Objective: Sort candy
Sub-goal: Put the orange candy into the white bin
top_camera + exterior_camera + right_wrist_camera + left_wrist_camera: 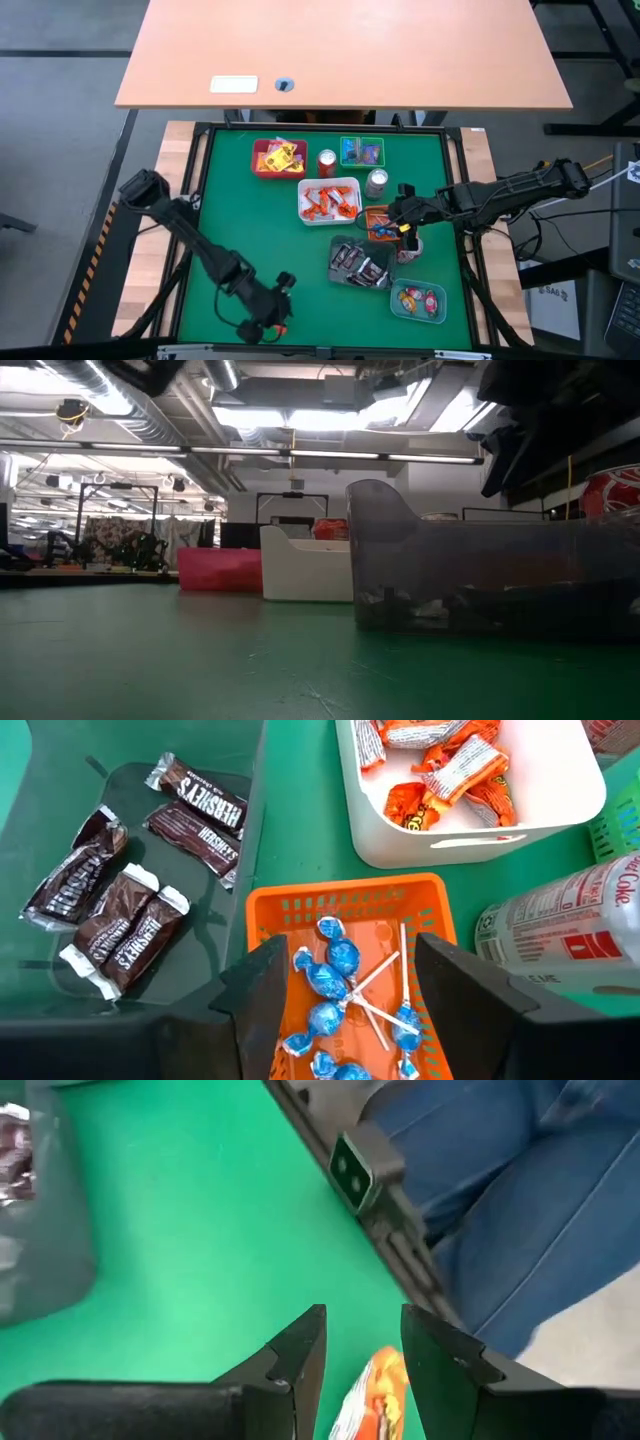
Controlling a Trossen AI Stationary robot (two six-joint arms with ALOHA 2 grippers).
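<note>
green mat (250, 230): wide bare room being left at 9 o'clock | right gripper (350, 995) being held spread over orange tray (300, 905) of blue candy (330, 965) | left gripper (362, 1355) being moved at mat's 6 o'clock edge, orange candy (375, 1400) being pinched

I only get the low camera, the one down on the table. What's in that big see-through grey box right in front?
Observer: Chocolate bars in dark brown wrappers lie in that grey tray.
Operator: Where's the right hand?
Observer: The right hand is open and empty, over an orange basket of blue lollipops.
Operator: And the other one?
Observer: The left hand is near the table's front edge, gripping an orange-wrapped candy.
</note>
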